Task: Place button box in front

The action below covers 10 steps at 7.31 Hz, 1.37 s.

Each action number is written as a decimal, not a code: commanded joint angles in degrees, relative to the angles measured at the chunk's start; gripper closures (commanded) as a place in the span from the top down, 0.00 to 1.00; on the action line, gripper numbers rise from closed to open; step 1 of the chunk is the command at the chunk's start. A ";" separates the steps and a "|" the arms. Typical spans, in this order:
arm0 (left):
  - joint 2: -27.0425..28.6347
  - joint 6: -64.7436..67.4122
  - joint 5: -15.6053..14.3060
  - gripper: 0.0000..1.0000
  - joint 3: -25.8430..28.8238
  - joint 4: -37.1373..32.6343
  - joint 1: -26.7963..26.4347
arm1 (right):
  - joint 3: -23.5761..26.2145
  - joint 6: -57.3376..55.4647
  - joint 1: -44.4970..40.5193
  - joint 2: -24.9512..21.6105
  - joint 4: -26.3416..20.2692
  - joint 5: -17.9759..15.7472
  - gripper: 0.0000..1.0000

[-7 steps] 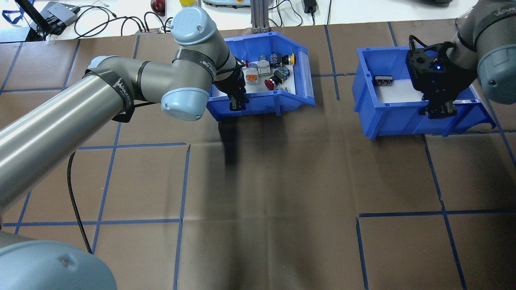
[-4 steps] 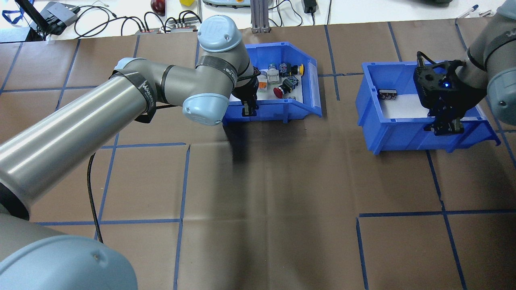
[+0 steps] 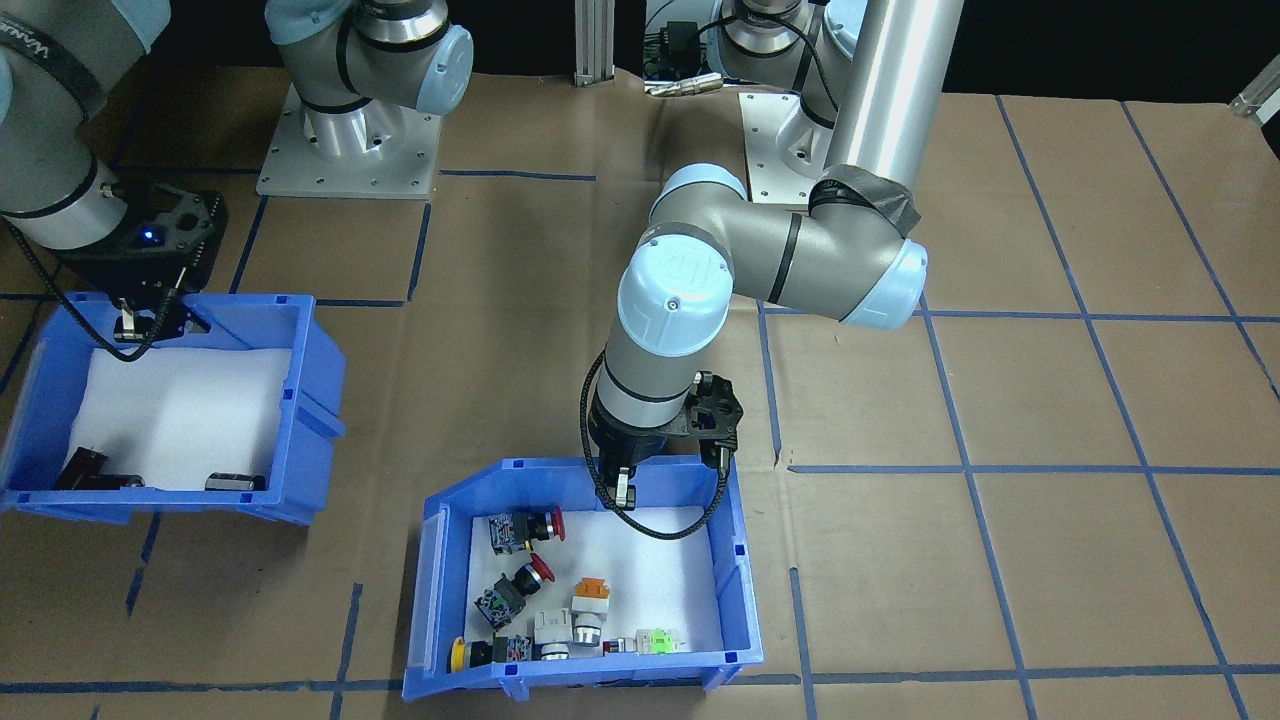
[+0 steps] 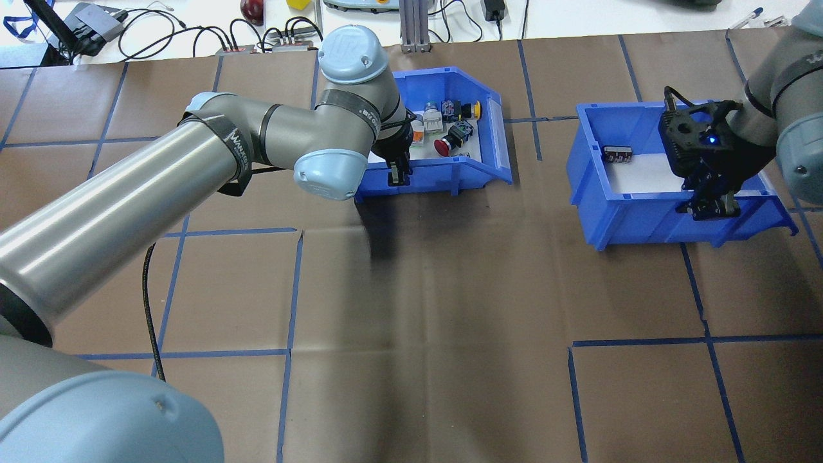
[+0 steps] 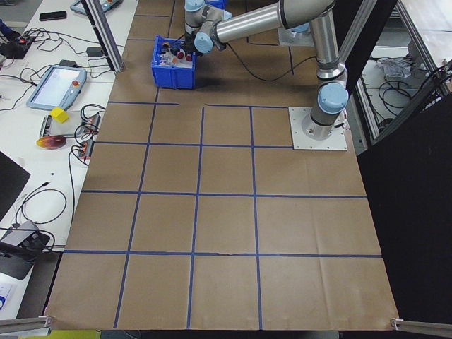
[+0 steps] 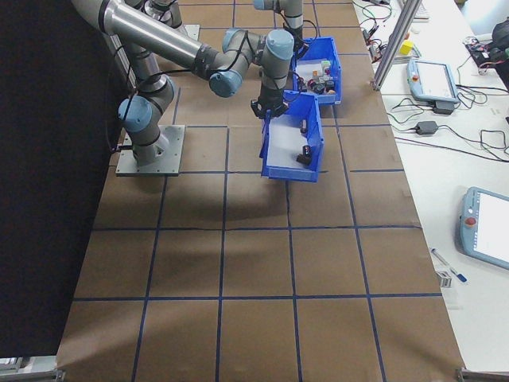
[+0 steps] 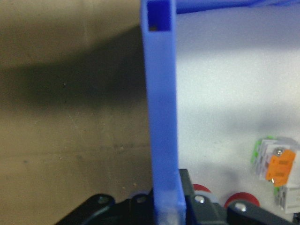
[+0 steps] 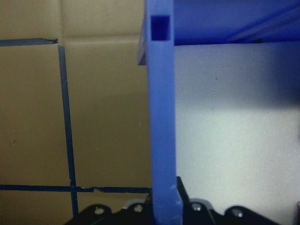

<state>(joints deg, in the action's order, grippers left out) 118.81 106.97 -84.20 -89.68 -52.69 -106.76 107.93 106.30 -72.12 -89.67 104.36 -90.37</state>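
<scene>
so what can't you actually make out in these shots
- Left end effector fingertips: the left wrist view crops them at its bottom edge, behind the button box wall.
- Near-left floor of the button box: the left arm's wrist and gripper cover it in the overhead view.
- Dark parts in the second blue bin: too small to identify in any view.

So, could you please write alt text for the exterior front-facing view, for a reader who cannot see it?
The left gripper is shut on the back wall of the button box, a blue bin holding colourful push-button switches. The right gripper is shut on the wall of the second blue bin, which holds dark parts.
</scene>
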 commanded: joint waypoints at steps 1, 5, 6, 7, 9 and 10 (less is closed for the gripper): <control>0.37 1.76 -0.08 0.63 2.05 -1.52 -0.03 | 0.09 0.05 -0.13 -0.06 -0.12 -0.07 0.08; -8.72 -20.97 -4.53 0.99 2.58 -16.79 0.75 | 4.47 -0.65 -0.22 -3.57 -0.04 -0.07 0.08; -12.60 -35.37 -7.35 0.99 2.32 -20.13 1.37 | 7.10 -1.43 -0.31 -6.10 0.05 -0.07 0.08; -16.12 -46.56 -7.38 0.99 2.32 -24.87 3.46 | 9.73 -3.36 -0.57 -9.08 -0.04 0.02 0.08; -24.80 -72.11 -7.29 0.99 2.32 -34.53 9.08 | 15.97 -3.90 -1.01 -14.36 0.05 0.11 0.08; -28.25 -85.22 -6.86 0.99 1.19 -36.24 12.33 | 18.17 -6.60 -2.58 -17.17 -0.04 0.11 0.08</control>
<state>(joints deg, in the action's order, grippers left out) 95.28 37.85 -91.35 -87.64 -85.39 -98.13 122.93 101.94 -73.38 -103.41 104.38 -90.28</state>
